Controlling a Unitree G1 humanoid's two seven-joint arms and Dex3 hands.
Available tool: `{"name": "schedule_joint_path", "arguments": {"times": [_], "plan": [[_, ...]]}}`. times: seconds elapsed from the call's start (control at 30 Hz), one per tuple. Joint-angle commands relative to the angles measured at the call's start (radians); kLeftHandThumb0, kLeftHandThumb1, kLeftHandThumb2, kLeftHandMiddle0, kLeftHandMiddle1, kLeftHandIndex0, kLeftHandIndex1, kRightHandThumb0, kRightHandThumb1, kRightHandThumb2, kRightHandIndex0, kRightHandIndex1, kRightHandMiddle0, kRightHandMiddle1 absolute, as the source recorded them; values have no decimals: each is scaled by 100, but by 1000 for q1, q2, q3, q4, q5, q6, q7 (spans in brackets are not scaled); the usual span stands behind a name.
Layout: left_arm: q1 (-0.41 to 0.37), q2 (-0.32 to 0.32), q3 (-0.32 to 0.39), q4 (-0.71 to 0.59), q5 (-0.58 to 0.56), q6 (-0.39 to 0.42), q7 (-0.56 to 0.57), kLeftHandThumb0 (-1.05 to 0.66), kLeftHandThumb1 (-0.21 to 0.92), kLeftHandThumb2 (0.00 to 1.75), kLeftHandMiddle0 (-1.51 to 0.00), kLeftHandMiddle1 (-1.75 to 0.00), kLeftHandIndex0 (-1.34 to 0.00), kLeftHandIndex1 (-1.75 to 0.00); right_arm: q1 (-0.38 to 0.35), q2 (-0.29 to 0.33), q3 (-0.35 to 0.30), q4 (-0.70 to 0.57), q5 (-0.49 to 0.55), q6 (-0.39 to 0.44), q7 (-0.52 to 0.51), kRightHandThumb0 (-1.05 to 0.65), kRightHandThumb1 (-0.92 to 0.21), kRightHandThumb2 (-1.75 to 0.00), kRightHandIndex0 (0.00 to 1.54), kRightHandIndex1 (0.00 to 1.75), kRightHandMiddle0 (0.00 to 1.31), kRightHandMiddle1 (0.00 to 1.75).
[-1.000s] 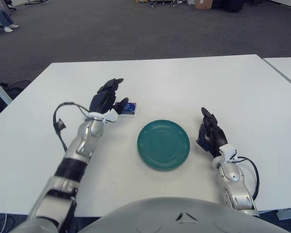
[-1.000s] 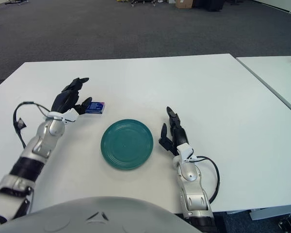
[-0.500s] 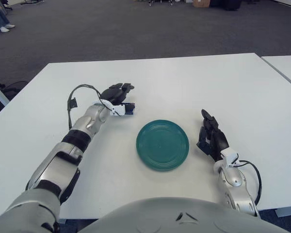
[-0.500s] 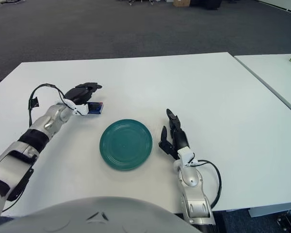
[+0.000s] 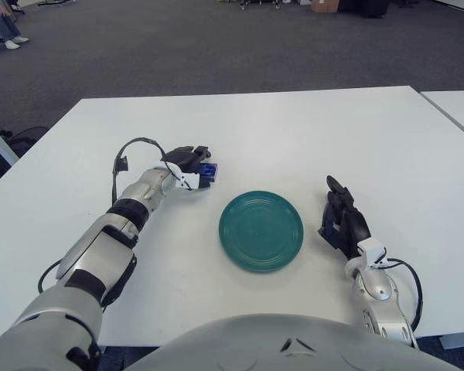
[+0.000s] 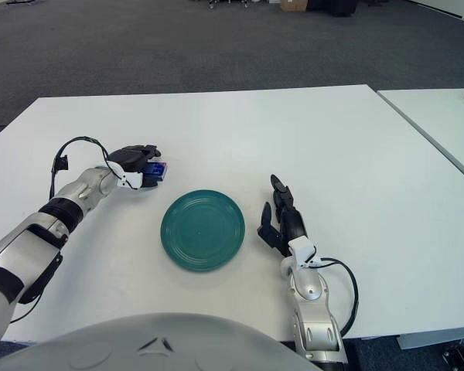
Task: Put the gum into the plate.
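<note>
The gum is a small blue pack point(image 5: 209, 171) on the white table, up and left of the round teal plate point(image 5: 261, 229). My left hand point(image 5: 192, 165) lies low on the table with its fingers curled around the gum pack; only the pack's right end shows. In the right eye view the gum point(image 6: 161, 170) also sticks out of the left hand point(image 6: 139, 162), left of the plate point(image 6: 203, 229). My right hand point(image 5: 342, 220) rests open on the table just right of the plate.
The white table point(image 5: 309, 139) stretches wide behind the plate. A second white table point(image 5: 456, 108) stands at the right, across a narrow gap. Grey carpet lies beyond the far edge.
My left hand has come down from above the gum and closed its fingers around the pack. My right hand has stayed beside the plate.
</note>
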Motion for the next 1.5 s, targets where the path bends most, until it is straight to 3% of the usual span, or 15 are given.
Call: {"name": "schedule_joint_path", "arguments": {"times": [0.0, 0.57, 0.9, 0.93, 0.97, 1.0, 1.07, 1.1, 1.2, 1.3, 1.37, 1.43, 1.47], "plan": [[-47, -22, -28, 63, 13, -5, -11, -100, 92, 30, -14, 0, 0, -95, 56, -16, -23, 54, 7, 26, 7, -81, -92, -106, 7, 0, 0, 19], [-63, -45, -83, 269, 9, -5, -89, -90, 91, 15, -12, 0, -2, -98, 67, -26, -71, 59, 11, 4, 22, -81, -92, -107, 7, 0, 0, 19], [-16, -79, -101, 308, 12, 19, -80, -68, 84, 12, -31, -15, -15, -131, 65, -21, -74, 33, 10, 34, 31, -82, -92, -106, 6, 0, 0, 20], [-14, -82, -102, 309, 11, 23, -79, -62, 78, 19, -28, -42, -14, -142, 62, -21, -74, 31, 11, 38, 32, -82, -92, -106, 6, 0, 0, 20], [-9, -88, -101, 311, 9, 32, -74, -57, 67, 36, -23, -65, -13, -151, 61, -22, -75, 26, 12, 44, 34, -82, -92, -106, 6, 0, 0, 20], [-5, -93, -100, 313, 7, 38, -70, -43, 53, 62, -21, -79, -12, -159, 59, -23, -75, 23, 12, 49, 35, -82, -92, -106, 7, 0, 0, 20], [-1, -101, -98, 316, 1, 49, -66, -27, 38, 90, -20, -89, -11, -167, 56, -24, -77, 19, 13, 56, 38, -82, -92, -106, 7, 0, 0, 20], [1, -106, -93, 318, -7, 57, -67, -24, 35, 96, -20, -91, -12, -168, 56, -24, -78, 16, 13, 60, 40, -82, -92, -106, 7, 0, 0, 20], [2, -117, -82, 322, -27, 72, -70, -7, 25, 120, -25, -72, -18, -173, 49, -26, -82, 14, 15, 70, 43, -82, -92, -106, 7, 0, 0, 21], [3, -125, -69, 325, -48, 84, -97, -2, 25, 127, -29, -61, -24, -174, 39, -28, -88, 15, 17, 80, 47, -83, -92, -106, 7, 1, 0, 22], [1, -130, -62, 326, -63, 89, -121, -25, 39, 116, -32, -56, -37, -174, 33, -29, -92, 18, 20, 84, 49, -83, -92, -106, 8, 1, 0, 23], [-3, -134, -56, 323, -80, 91, -153, -33, 42, 116, -36, -57, -43, -174, 28, -29, -97, 20, 23, 85, 50, -83, -92, -105, 8, 1, 0, 25], [-6, -135, -53, 321, -87, 91, -166, -37, 41, 118, -38, -73, -47, -175, 27, -29, -98, 21, 24, 85, 51, -83, -92, -105, 9, 1, 0, 26]]}}
